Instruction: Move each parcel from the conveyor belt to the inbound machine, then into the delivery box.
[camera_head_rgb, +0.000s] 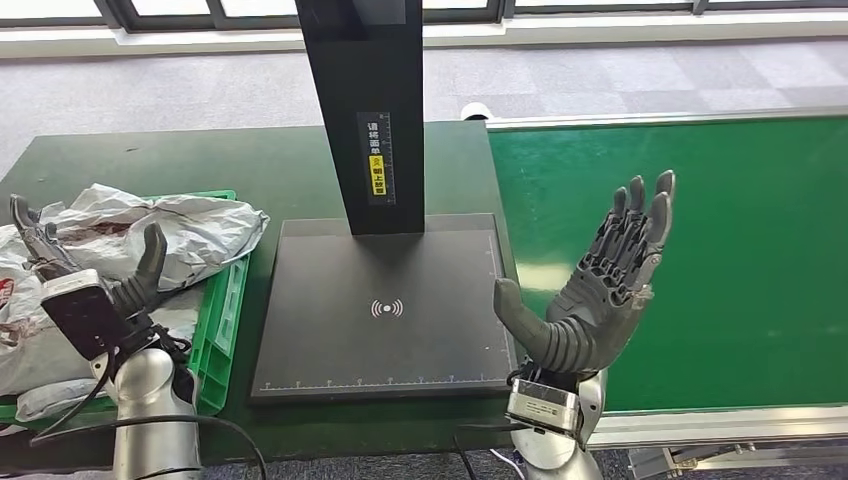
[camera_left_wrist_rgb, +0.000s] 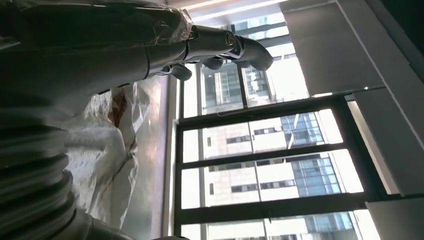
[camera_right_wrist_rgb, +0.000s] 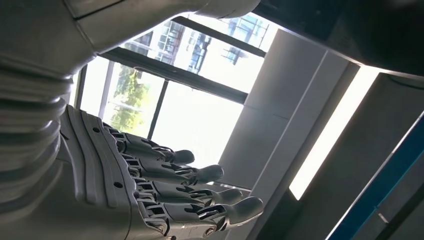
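White crumpled plastic parcels (camera_head_rgb: 170, 230) lie heaped in the green delivery box (camera_head_rgb: 225, 320) at the left. My left hand (camera_head_rgb: 95, 275) is raised beside that heap, fingers apart, holding nothing; the left wrist view shows its fingers (camera_left_wrist_rgb: 220, 47) in front of a white parcel (camera_left_wrist_rgb: 112, 150). My right hand (camera_head_rgb: 600, 285) stands upright and open over the near edge of the green conveyor belt (camera_head_rgb: 720, 250), palm facing left, and its straight fingers (camera_right_wrist_rgb: 200, 195) show in the right wrist view. No parcel lies on the belt. The inbound machine's black scanning plate (camera_head_rgb: 385, 305) is bare.
A black post (camera_head_rgb: 365, 110) with a yellow-marked label rises from the back of the scanning plate. The machine stands on a dark green table (camera_head_rgb: 200, 160). Grey carpet and windows lie beyond. The belt's metal rail (camera_head_rgb: 720, 420) runs along the near side.
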